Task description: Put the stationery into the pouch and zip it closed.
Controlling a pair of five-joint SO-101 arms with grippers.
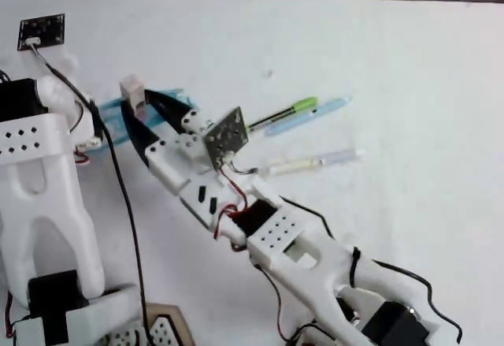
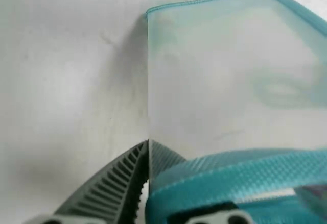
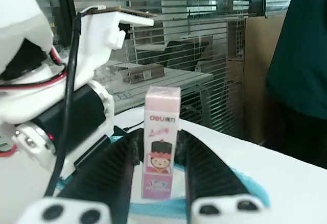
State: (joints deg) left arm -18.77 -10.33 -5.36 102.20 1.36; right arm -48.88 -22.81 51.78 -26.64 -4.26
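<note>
Right gripper [image 3: 159,140], clamped on the pink eraser [image 3: 162,117], should release only squarely over the mouth of the pouch [image 2: 219,81], whose edge the left gripper [image 2: 148,152] pinches.

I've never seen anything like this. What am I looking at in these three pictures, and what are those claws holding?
You see a small robot with two arms at a white table: a white left arm and a white right arm, each ending in a two-fingered claw called a gripper. One picture looks down from a fixed camera. The other two come from cameras on each arm's wrist. The right gripper holds a small pink boxed eraser between its black fingers, just over a see-through teal zip pouch. The left gripper seems to pinch that pouch's edge. On the table lie a green pen, a light blue pen and a pale clear pen, all outside the pouch.
</note>
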